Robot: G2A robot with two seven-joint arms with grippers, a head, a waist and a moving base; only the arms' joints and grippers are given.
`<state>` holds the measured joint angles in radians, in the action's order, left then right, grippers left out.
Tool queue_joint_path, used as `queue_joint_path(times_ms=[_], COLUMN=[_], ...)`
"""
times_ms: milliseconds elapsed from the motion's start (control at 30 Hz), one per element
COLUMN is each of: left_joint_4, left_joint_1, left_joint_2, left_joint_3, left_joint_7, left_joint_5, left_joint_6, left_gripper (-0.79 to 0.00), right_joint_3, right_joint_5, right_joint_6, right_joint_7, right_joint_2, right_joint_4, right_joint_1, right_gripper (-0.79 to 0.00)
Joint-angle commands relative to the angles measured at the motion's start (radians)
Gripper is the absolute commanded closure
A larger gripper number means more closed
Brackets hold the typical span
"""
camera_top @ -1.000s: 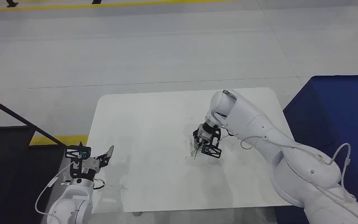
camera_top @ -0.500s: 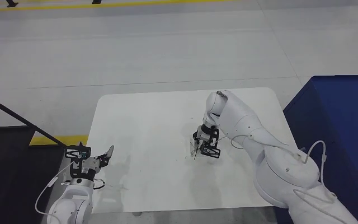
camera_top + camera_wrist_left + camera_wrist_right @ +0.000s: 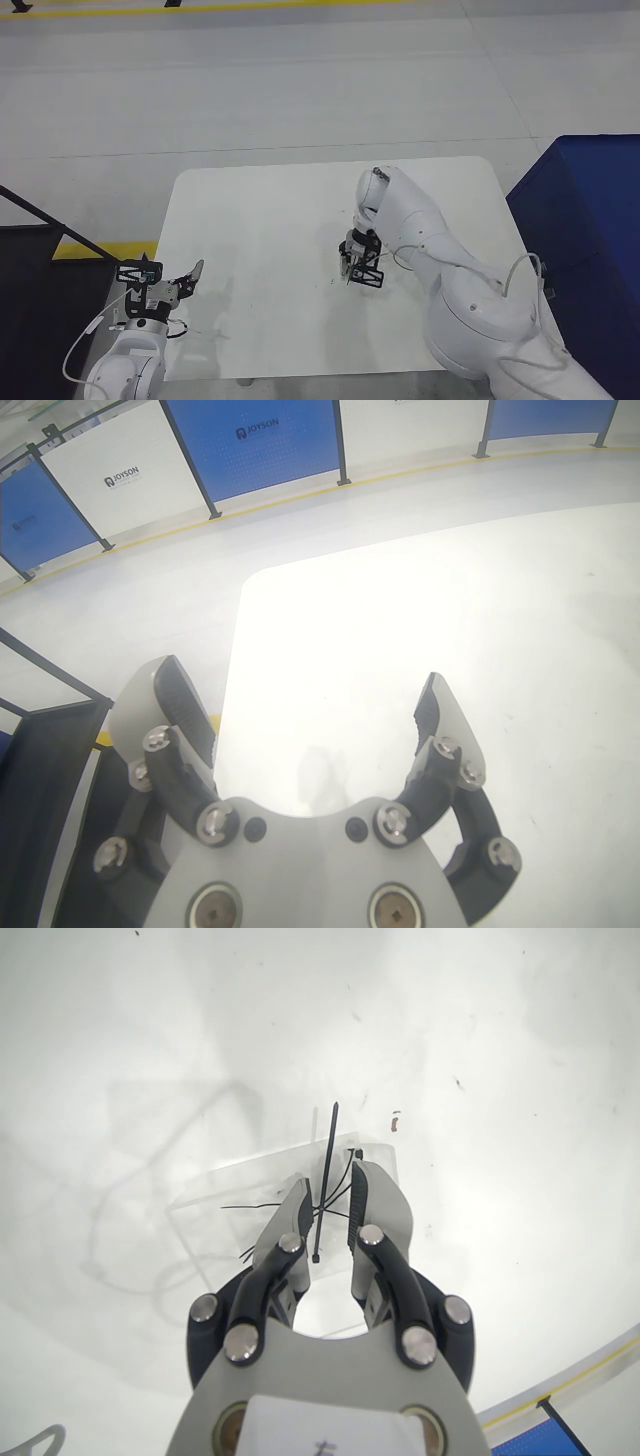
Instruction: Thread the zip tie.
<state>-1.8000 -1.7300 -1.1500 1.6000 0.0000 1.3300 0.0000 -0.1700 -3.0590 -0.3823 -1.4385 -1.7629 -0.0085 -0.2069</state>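
A black zip tie [image 3: 331, 1138] stands tilted in a clear plastic holder [image 3: 240, 1188] near the middle of the white table [image 3: 260, 220]; several thinner black strands lie in the holder too. My right gripper [image 3: 330, 1180] hangs just above the holder, open narrowly, with the tie between its fingers and close to one pad [image 3: 304, 1208]. The other pad is clear of the tie. From above, the right gripper [image 3: 358, 265] covers the holder [image 3: 343, 274]. My left gripper [image 3: 302, 680] is open and holds nothing, low at the table's left edge [image 3: 188, 275].
A blue barrier [image 3: 590, 220] stands just off the table's right side. A dark frame [image 3: 40, 225] stands off the left edge beside the left arm. Small dark specks mark the tabletop [image 3: 457, 1082].
The right arm has swung its elbow leftward and the right gripper has shifted slightly left over the holder. The left arm has not moved.
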Motion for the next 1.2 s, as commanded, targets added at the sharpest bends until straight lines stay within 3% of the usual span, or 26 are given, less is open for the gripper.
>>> queue_joint_path(times_ms=[0,67,367,433,633,800,1167], left_joint_4=[0.000,0.000,0.000,0.000,0.000,0.000,0.000], left_joint_1=[0.000,0.000,0.000,0.000,0.000,0.000,0.000], left_joint_2=[0.000,0.000,0.000,0.000,0.000,0.000,0.000], left_joint_3=[0.000,0.000,0.000,0.000,0.000,0.000,0.000], left_joint_7=[0.000,0.000,0.000,0.000,0.000,0.000,0.000], left_joint_5=[0.000,0.000,0.000,0.000,0.000,0.000,0.000], left_joint_6=[0.000,0.000,0.000,0.000,0.000,0.000,0.000], left_gripper=[-0.785,-0.785,-0.785,-0.785,-0.785,-0.785,-0.785], right_joint_3=[0.000,0.000,0.000,0.000,-0.026,-0.026,-0.028], right_joint_5=[-0.004,-0.004,0.016,0.019,0.117,0.203,0.221], right_joint_6=[-0.002,-0.009,0.046,0.094,0.105,0.181,0.216], right_joint_7=[0.002,0.009,-0.046,-0.094,-0.097,-0.097,-0.097], right_joint_2=[-0.012,-0.016,-0.004,0.006,0.035,0.081,0.087], right_joint_4=[0.009,0.009,0.009,0.009,-0.009,-0.069,-0.083], right_joint_1=[-0.001,-0.002,0.012,0.018,0.022,0.011,0.002], right_gripper=[-0.114,0.000,0.000,0.000,0.000,0.000,0.000])
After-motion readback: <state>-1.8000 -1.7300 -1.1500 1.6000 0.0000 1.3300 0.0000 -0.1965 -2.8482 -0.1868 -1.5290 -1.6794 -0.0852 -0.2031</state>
